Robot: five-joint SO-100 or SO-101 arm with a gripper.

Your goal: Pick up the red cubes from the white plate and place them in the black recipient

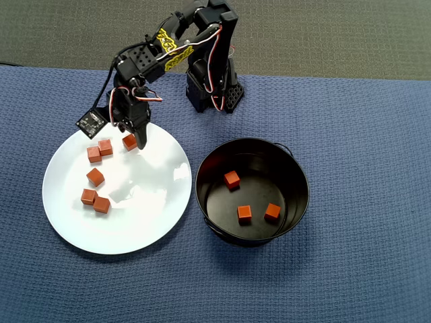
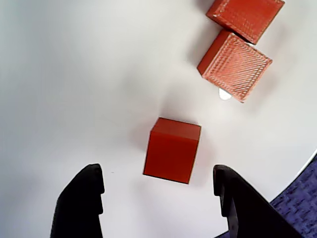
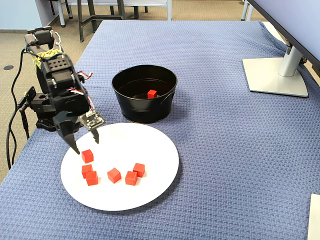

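Three small red-orange cubes (image 1: 244, 214) already lie in the deep black metal pot (image 1: 296, 168), while six wait on the glossy white plate (image 1: 155, 229), where the released tool (image 2: 158, 186) straddles one.

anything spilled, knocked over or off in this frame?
Nothing stands out. Six red cubes lie on the white plate, three sit inside the upright black pot, and none are on the blue cloth. The tool is open, straddling one cube on the plate.
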